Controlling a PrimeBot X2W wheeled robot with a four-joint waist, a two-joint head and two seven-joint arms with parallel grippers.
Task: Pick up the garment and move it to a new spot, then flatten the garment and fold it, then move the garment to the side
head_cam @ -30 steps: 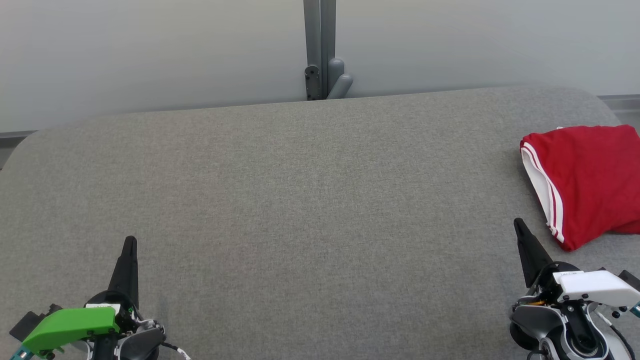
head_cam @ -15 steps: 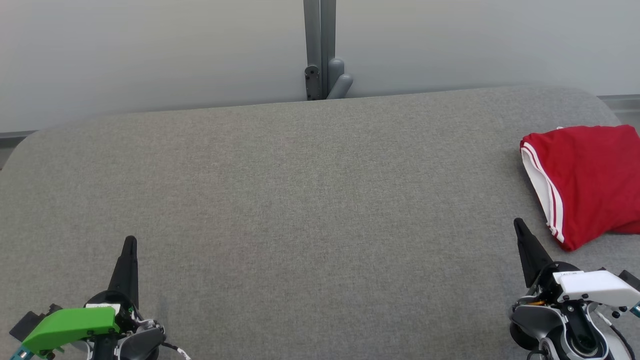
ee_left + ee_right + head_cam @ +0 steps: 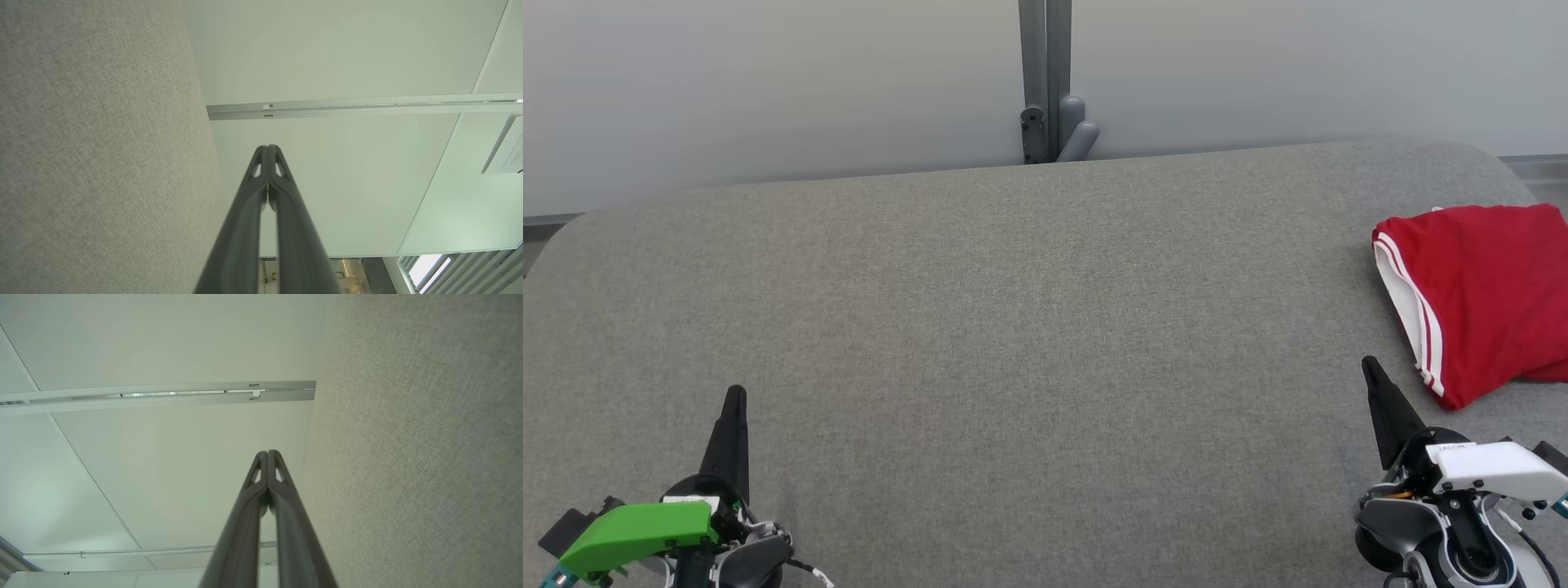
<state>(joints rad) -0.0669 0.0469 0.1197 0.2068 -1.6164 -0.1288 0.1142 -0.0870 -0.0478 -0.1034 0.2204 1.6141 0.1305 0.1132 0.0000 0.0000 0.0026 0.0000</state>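
Here the folded red garment (image 3: 1486, 294) lies at the right edge of the grey table (image 3: 1013, 327), near but apart from the clenched right gripper (image 3: 1369, 366); the left gripper (image 3: 735, 394), also clenched, sits front-left.

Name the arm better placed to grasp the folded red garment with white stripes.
Right, probably. The right gripper rests near the folded red garment; the left gripper is far across the grey fabric table.
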